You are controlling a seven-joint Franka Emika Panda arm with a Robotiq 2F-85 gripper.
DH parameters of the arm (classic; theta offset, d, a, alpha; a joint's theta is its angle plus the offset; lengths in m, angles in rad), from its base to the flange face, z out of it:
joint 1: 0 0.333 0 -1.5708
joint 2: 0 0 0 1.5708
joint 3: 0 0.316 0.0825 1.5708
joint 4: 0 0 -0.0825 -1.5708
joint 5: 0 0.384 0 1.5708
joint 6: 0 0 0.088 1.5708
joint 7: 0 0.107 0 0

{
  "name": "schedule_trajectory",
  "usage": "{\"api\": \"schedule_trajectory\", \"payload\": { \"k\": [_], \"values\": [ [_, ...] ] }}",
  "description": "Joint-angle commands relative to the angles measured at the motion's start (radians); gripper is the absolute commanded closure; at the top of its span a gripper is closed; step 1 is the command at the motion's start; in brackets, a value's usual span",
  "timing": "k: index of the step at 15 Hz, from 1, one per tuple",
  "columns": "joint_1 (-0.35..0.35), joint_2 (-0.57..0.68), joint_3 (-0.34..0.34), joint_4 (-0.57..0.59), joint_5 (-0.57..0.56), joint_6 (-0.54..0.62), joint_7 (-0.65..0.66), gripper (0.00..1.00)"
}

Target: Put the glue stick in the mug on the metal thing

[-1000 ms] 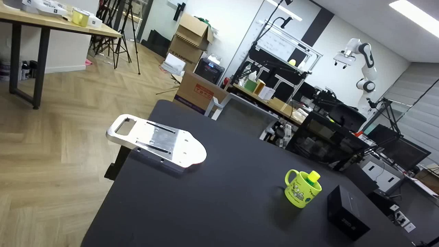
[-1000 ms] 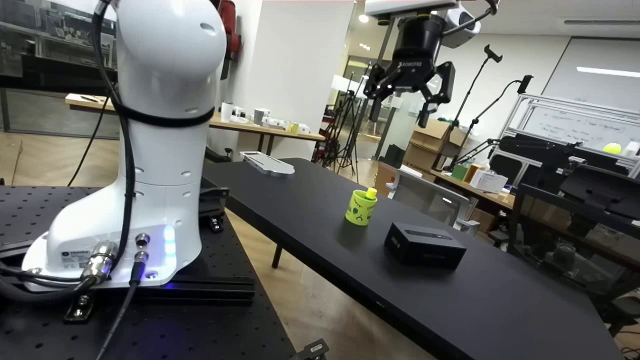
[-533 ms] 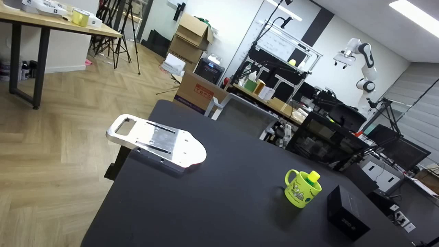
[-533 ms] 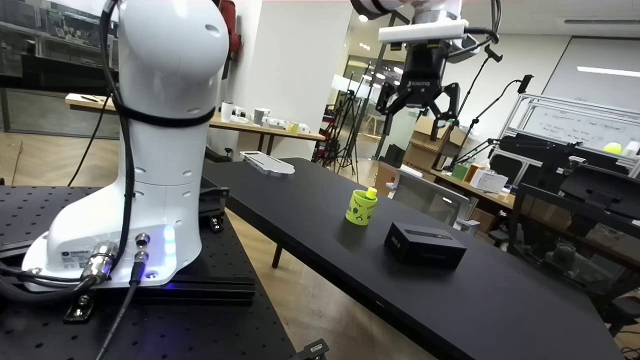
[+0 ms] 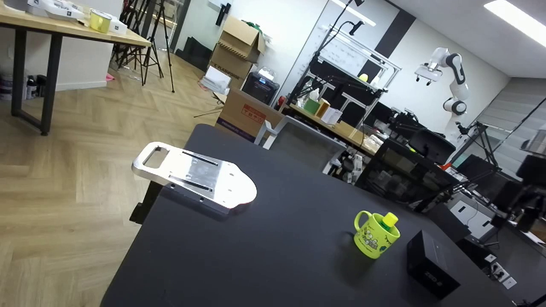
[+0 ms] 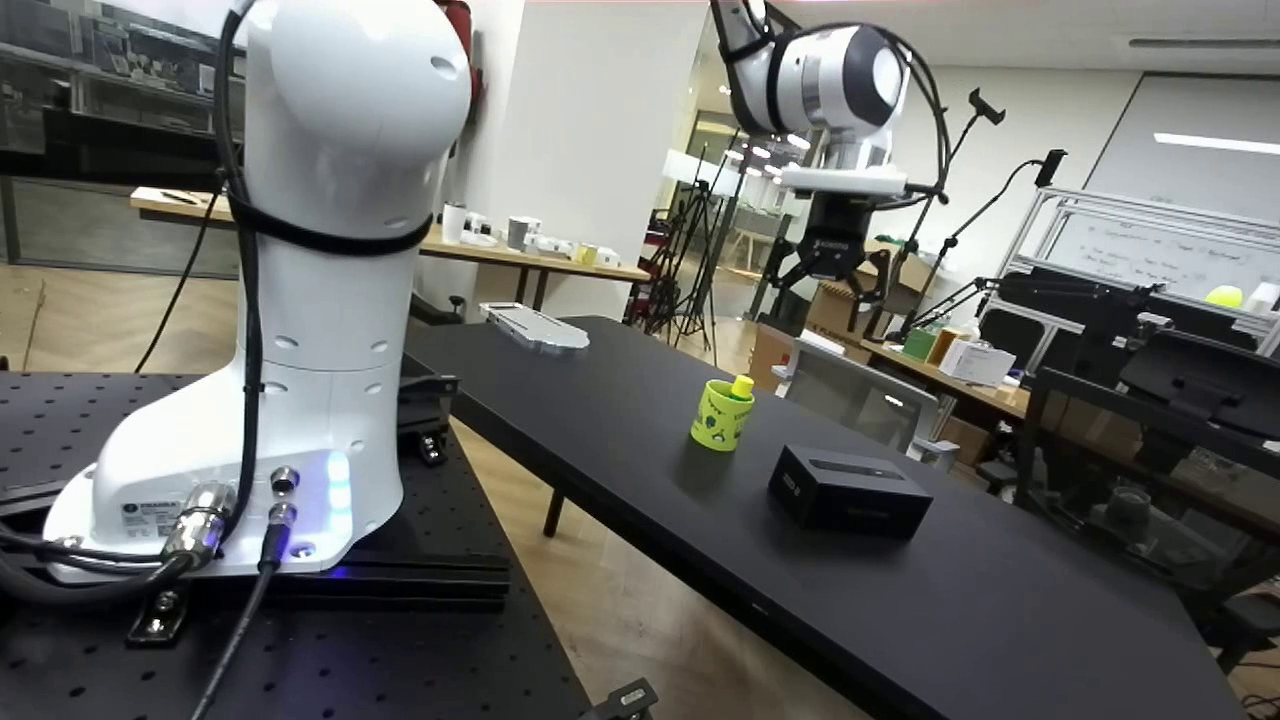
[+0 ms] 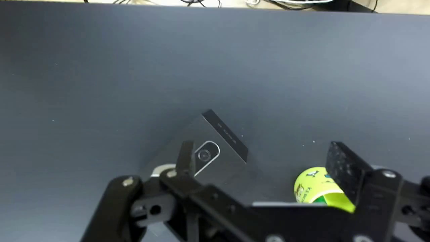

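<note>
Wrist view: pincer (image 7: pixel 263 160) spread wide, nothing held; black box (image 7: pixel 184 141) lies below it, mug (image 7: pixel 309 181) partly hid behind one finger (image 7: pixel 346 171). Chg. in last sec: in an exterior view, pincer (image 6: pixel 817 312) hangs lower than before; in an exterior view that shows mug's handle (image 5: pixel 356 221), part of the pincer, blurred, has come in at right edge. Mug, glue stick (image 5: pixel 390 219) & metal thing (image 5: pixel 204 172) unmoved, so prob. mid-approach, no grasp yet; a sideways shift twd. mug is prob. needed next. Glue stick sits in mug on table (image 5: pixel 290 256), yellow end above rim, per both exterior views; wrist view gives only a green bit inside mug, prob. its lower part. Metal thing shows in ext. views only, at table's end, well apart from mug.
</note>
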Motion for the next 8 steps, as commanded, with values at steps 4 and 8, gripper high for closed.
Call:
{"api": "schedule_trajectory", "payload": {
  "k": [4, 8],
  "values": [
    [0.064, 0.306, 0.051, 0.366, 0.091, -0.177, 0.199, 0.0],
    [0.066, 0.291, 0.056, 0.313, 0.085, -0.136, 0.153, 0.0]
  ]
}}
